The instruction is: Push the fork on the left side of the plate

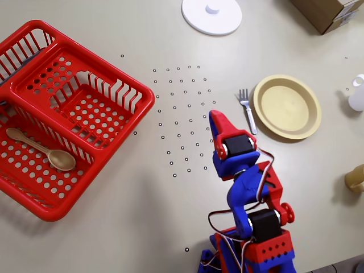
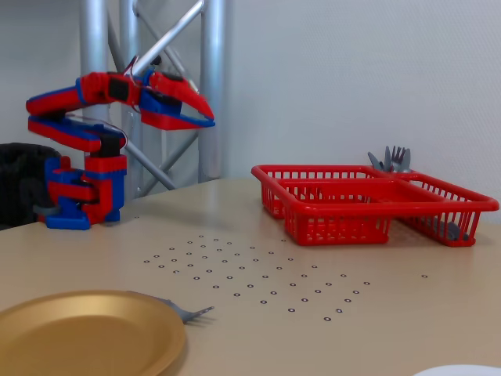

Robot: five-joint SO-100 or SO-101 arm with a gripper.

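The overhead view shows the whole fork (image 1: 247, 110): silvery grey, four short tines, slim straight handle, lying just beside the plate (image 1: 287, 106) on that view's left, level with the fingertips (image 1: 215, 117) and a little to their right there. The fixed view shows only its tines (image 2: 193, 313) and part of its handle past the golden plate rim (image 2: 156, 329), well below the raised fingers (image 2: 205, 117). The fingers look pressed together, empty. The overhead view alone shows a tan spoon (image 1: 41, 149) in the red basket (image 1: 108, 116), far left of the fingers.

Bright, even light, soft shadows, both views sharp.
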